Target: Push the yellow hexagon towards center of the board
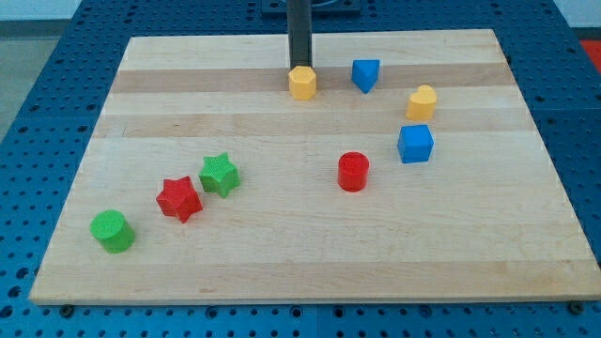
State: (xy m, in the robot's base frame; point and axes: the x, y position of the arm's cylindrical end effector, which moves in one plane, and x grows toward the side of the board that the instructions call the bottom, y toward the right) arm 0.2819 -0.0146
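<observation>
Camera view, the only one you have: the wooden board (310, 272) fills the view, and the yellow hexagon (301, 83) sits near the view's top edge, a little left of the board's midline. Your rod comes down from the view's top and my tip (300, 70) stands right at the hexagon's far side, touching or all but touching; the gap, if any, is too fine to tell. There is no gripper on this arm, so nothing to open or close: the bare rod end does all the work. Other pieces: a blue block (365, 74), triangular by the look of it, just to the view's right of the hexagon; a yellow block (422, 100) of rounded, heart-like shape further right; a blue cube (415, 144) below that; a red cylinder (353, 172) right of centre; a green star (219, 174) and red star (178, 198) near each other at lower left; a green cylinder (113, 231) at far left. Handling, as a judgement: the hexagon looks small, rigid and light, likely plastic, and should slide easily on smooth wood. You cannot hold it, only push it; bear on the middle of a flat face. Off-centre contact will likely spin it or let it slip off the tip. A push towards the view's bottom looks unobstructed, with the red cylinder off to the right of that line
</observation>
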